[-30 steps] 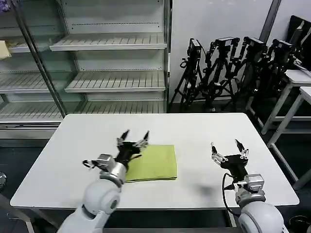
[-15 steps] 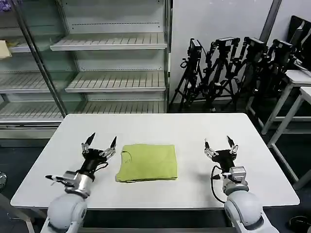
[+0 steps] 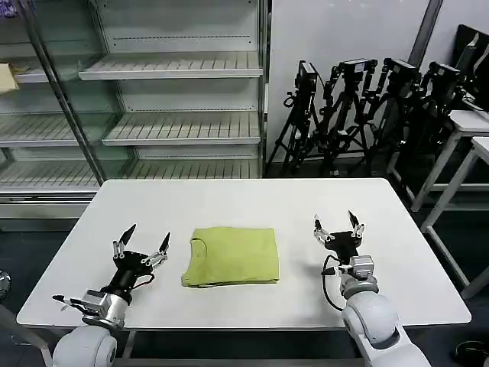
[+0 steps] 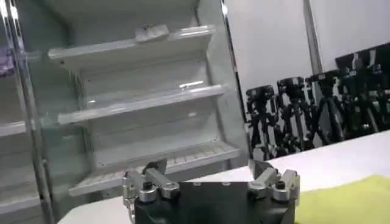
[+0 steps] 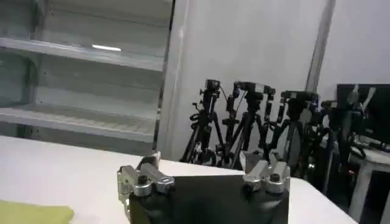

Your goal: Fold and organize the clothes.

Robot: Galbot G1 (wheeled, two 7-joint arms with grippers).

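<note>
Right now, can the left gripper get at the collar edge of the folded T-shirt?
Probably yes. The left gripper is open, beside the lime T-shirt's collar side, with only bare white table between them. The right gripper sits apart on the other side.

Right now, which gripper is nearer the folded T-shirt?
Left. The left gripper hovers open just off the collar edge of the lime T-shirt; the right gripper, also open, sits farther off the opposite edge.

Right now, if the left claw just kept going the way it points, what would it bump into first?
Probably nothing nearby: the left gripper points up and away over the white table, with the T-shirt off to its side. Beyond stand the shelves.
</note>
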